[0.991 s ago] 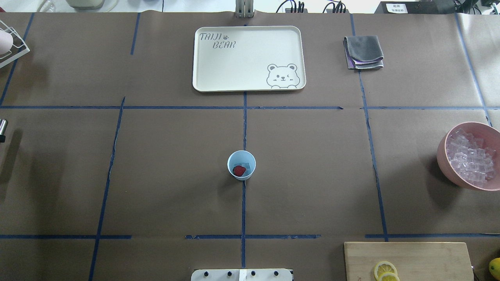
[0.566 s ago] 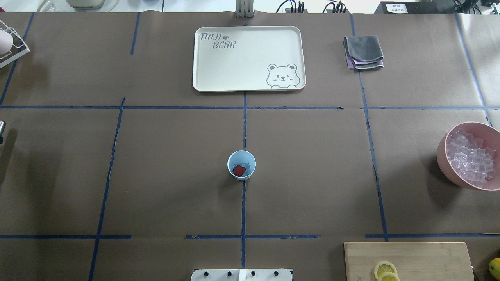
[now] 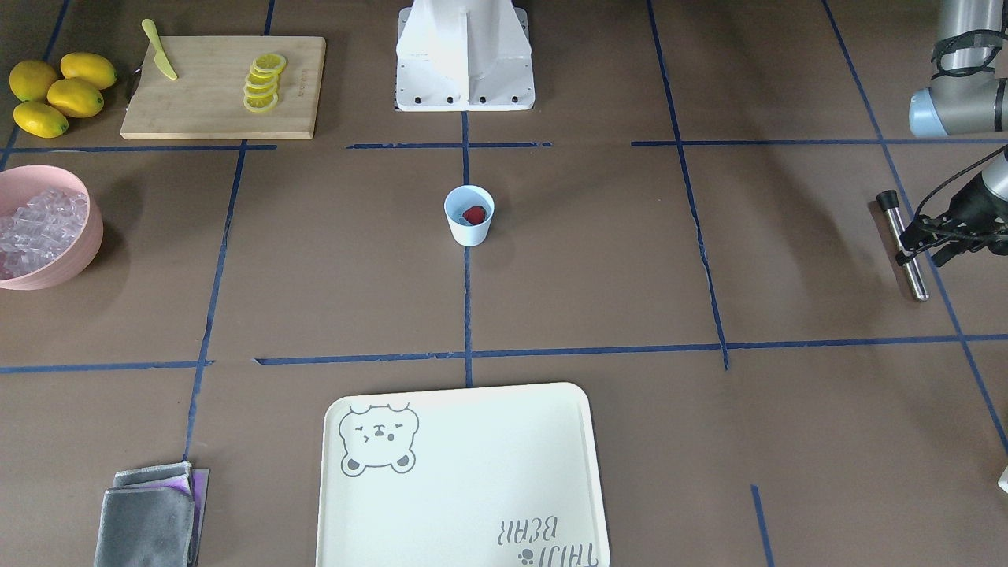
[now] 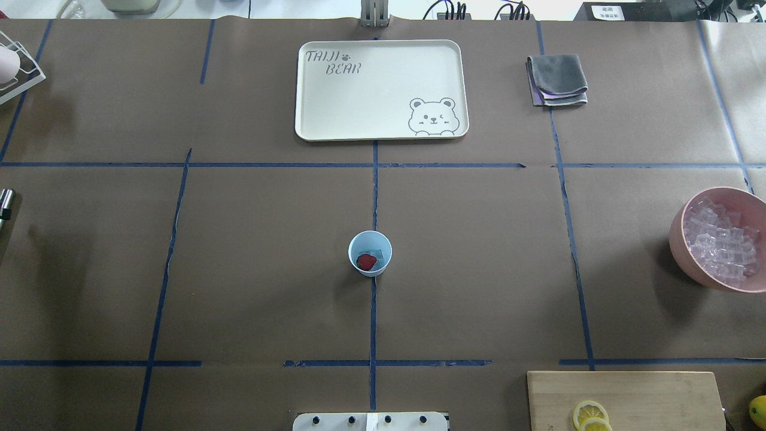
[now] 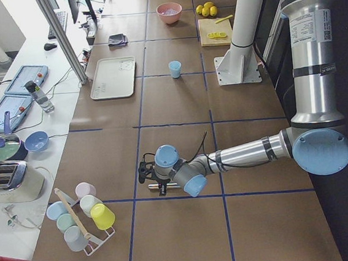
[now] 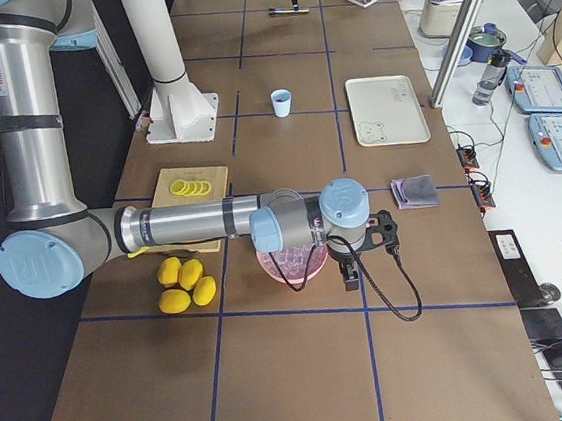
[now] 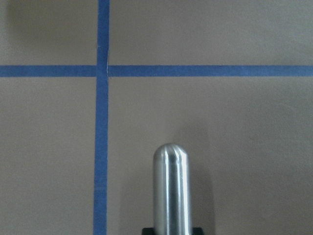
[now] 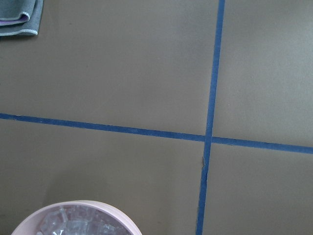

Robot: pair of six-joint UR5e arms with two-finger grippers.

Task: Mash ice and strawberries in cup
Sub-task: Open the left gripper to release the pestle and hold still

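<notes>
So the left gripper (image 3: 912, 239) is out at the far left end of the table, and it's opening around the middle of the steel muddler (image 3: 913, 276), letting it go. The left wrist cam shows the rounded metal end poking straight out over bare brown paper and blue tape. From the side the rod sits roughly level, low down by the table, and I can't tell if it's touching or just off it. The right gripper (image 6: 349, 272) hangs over at the other end by the pink bowl (image 4: 677, 238) full of ice cubes (image 4: 721, 242). Its fingers only show small in one side view, so I honestly can't tell whether they're apart or closed, but there's nothing in them. The light-blue cup (image 3: 469, 234) stands upright on its own on the centre tape line, well apart from both grippers. Inside is the strawberry (image 3: 474, 214), whole, with at least one clear bit of ice (image 4: 377, 252) beside it. My read on progress: loading is done, since berry and ice are in the cup, but the tool isn't in hand. No mashing has happened, because the berry isn't squashed at all. What's left is the real work: carry the muddler across to the cup, tip it upright with the rounded end down, and press into the cup. That light cup will probably want steadying too.
</notes>
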